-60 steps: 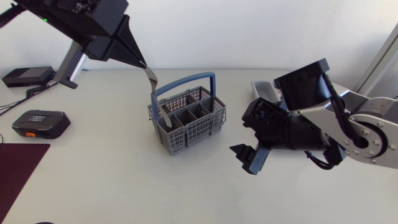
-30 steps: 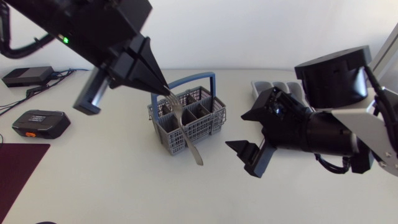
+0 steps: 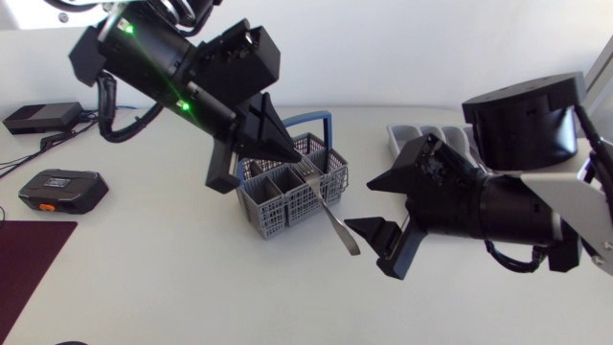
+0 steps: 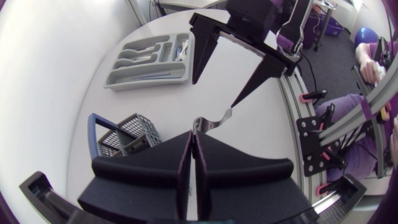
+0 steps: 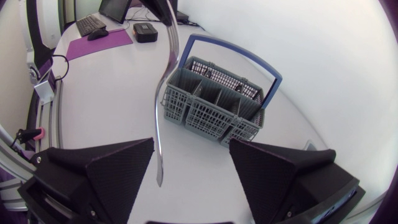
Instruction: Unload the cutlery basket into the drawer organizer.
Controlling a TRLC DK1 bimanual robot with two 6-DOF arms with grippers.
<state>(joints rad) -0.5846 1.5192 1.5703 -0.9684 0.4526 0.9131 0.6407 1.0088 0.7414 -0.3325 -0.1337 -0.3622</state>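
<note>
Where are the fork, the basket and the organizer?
fork (image 3: 336,222): head view, its handle.
basket (image 3: 278,213): head view, front wall.
organizer (image 4: 144,81): left wrist view, outer rim.

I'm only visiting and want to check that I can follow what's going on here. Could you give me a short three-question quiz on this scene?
1. True or false: the left fingers are shut on a silver utensil.
2. The right fingers are: A open, with nothing gripped; B shut on the utensil; C out of sight.
3. Fill in: the grey basket has a ____ handle.
Key: 1 true; 2 A; 3 blue.
</note>
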